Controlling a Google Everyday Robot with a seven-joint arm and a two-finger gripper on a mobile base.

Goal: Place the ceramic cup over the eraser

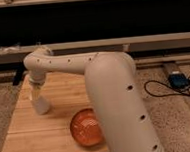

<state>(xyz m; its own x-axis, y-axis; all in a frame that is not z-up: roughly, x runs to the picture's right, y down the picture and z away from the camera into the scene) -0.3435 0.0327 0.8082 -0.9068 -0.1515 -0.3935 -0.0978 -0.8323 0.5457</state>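
The ceramic cup [40, 105] is a small white tapered cup standing on the left part of the wooden table [29, 141]. My gripper [37, 92] hangs from the bent white arm directly over the cup and reaches down to its top. The eraser is not in view; I see no black stick on the table, and the arm hides the table's middle and right part.
An orange bowl [86, 127] sits at the table's front, right of the cup and partly behind my arm. A blue device [178, 79] with black cables lies on the floor at the right. A dark wall with a rail runs behind the table.
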